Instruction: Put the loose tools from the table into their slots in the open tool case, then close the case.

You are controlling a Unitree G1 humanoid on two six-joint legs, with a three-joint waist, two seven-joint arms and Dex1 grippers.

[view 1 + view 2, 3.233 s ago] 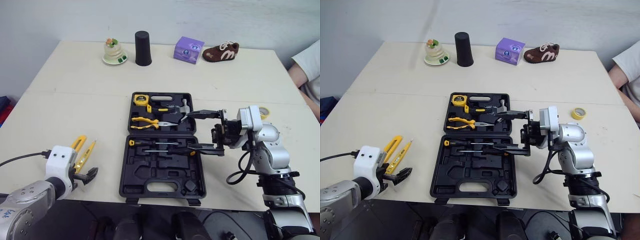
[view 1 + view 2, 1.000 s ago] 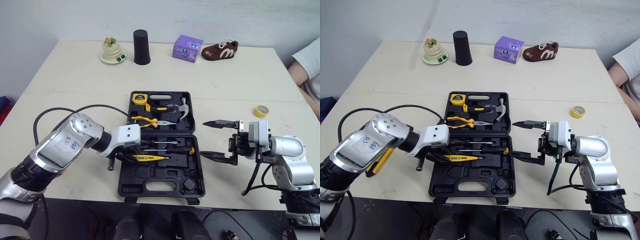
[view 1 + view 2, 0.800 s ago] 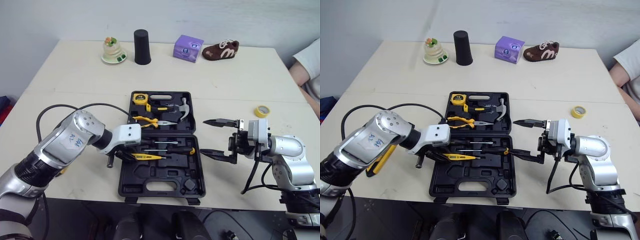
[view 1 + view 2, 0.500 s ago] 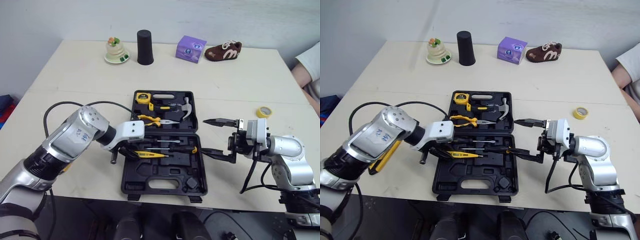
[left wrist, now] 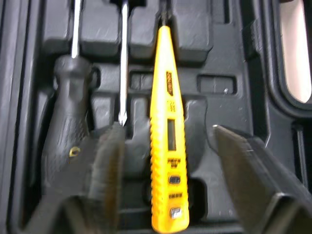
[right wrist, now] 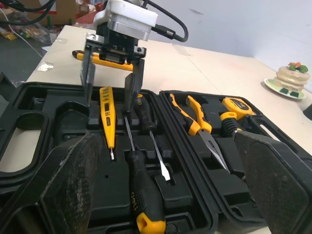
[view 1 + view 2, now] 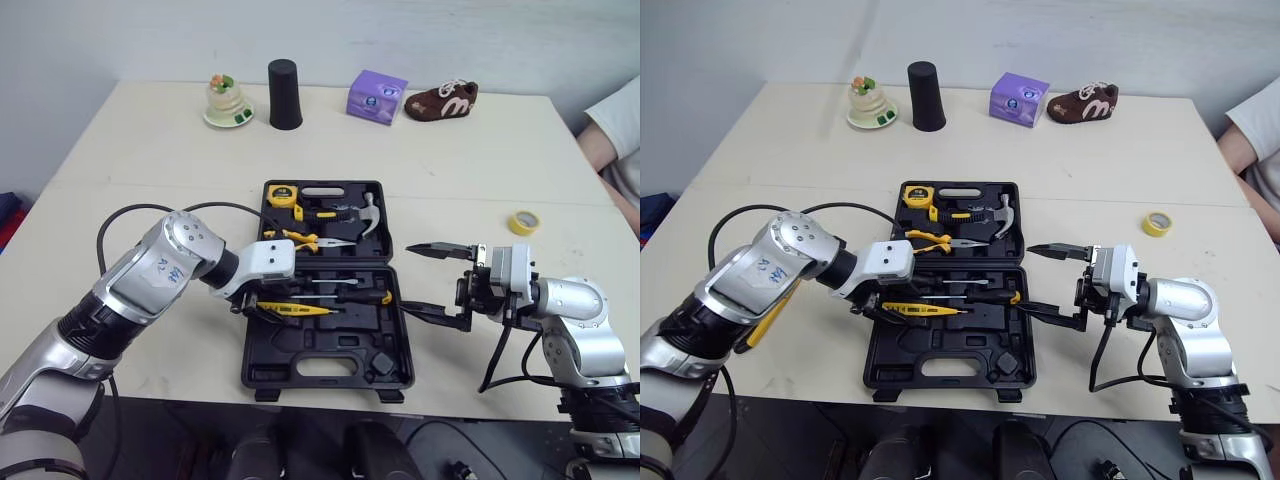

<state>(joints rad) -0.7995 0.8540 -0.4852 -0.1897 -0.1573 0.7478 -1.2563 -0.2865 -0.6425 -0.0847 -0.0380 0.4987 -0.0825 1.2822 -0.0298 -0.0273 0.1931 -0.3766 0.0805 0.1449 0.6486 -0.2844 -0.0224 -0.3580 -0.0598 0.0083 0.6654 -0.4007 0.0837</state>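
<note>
The black tool case (image 7: 325, 365) lies open at the table's middle. Its far half holds a tape measure (image 7: 281, 197), pliers (image 7: 300, 238) and a hammer (image 7: 365, 215). Two screwdrivers (image 7: 340, 297) rest in the near half. Beside them lies a yellow tester pen (image 7: 290, 309), between the spread fingers of my left gripper (image 7: 258, 300), which is open and straddles its handle end (image 5: 168, 136). My right gripper (image 7: 408, 277) hovers open just off the case's right edge, holding nothing. A yellow tool (image 7: 765, 315) lies on the table under my left arm.
A yellow tape roll (image 7: 520, 222) sits on the table at the right. Along the far edge stand a cake ornament (image 7: 225, 102), a black cup (image 7: 285, 95), a purple box (image 7: 377, 98) and a brown shoe (image 7: 441, 102). A person's sleeve (image 7: 622, 120) shows far right.
My left arm came from the table's left side to the case, where the yellow tester now lies between its fingers. My right gripper drew back to the right, off the case.
</note>
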